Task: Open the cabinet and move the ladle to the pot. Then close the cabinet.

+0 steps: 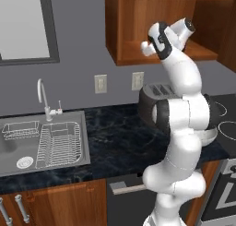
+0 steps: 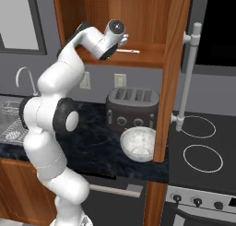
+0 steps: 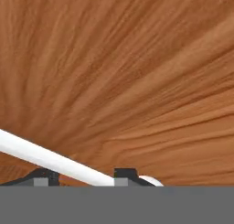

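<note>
The gripper sits low over the cabinet shelf, its two dark fingertips straddling the ladle's pale rod handle; whether they are pressing it, I cannot tell. Past the fingers, only the reddish wood of the shelf. Below the hand stands a toaster, a speckled white bowl before it.

The cabinet door is standing wide open, leaving its shelf reachable from the front. The door's edge is walling off the 3 o'clock side. On the counter below, the toaster and white bowl are crowding the 6 o'clock descent; room is lying free at 9 o'clock towards the sink.
</note>
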{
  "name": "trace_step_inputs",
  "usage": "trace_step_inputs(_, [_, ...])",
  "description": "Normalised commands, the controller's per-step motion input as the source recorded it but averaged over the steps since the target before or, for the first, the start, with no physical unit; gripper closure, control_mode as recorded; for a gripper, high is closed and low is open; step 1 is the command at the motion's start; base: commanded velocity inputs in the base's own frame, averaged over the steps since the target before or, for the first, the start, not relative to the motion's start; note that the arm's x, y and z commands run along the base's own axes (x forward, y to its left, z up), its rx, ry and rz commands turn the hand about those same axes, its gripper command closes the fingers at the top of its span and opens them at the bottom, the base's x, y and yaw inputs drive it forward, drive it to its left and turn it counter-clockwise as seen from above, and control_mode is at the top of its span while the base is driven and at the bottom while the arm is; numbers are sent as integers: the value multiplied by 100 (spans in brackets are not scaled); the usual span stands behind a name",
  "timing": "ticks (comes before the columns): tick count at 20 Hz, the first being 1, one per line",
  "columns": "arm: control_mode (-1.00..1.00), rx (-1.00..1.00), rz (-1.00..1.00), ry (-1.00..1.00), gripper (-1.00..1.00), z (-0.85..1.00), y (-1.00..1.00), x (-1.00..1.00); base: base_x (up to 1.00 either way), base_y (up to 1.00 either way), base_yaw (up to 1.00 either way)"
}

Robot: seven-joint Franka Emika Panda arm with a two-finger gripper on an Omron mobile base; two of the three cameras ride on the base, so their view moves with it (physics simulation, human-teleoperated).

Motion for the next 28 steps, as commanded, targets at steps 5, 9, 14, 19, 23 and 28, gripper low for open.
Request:
trace_step_inputs(5, [-100, 0, 0, 49, -100, -49, 4, -37, 0, 0, 0])
trace_step_inputs(9, [-100, 0, -2, 56, -100, -39, 6, -37, 0, 0, 0])
trace_step_inputs(14, [-100, 0, -1, 41, -100, 8, 0, -4, 0, 0, 0])
trace_step_inputs(19, [-100, 0, -2, 37, -100, 92, -2, 0, 0, 0, 0])
trace_step_inputs(23, [-100, 6, -2, 55, -100, 100, -18, -1, 0, 0, 0])
trace_step_inputs(28, [-100, 3, -2, 53, -100, 51, -10, -37, 0, 0, 0])
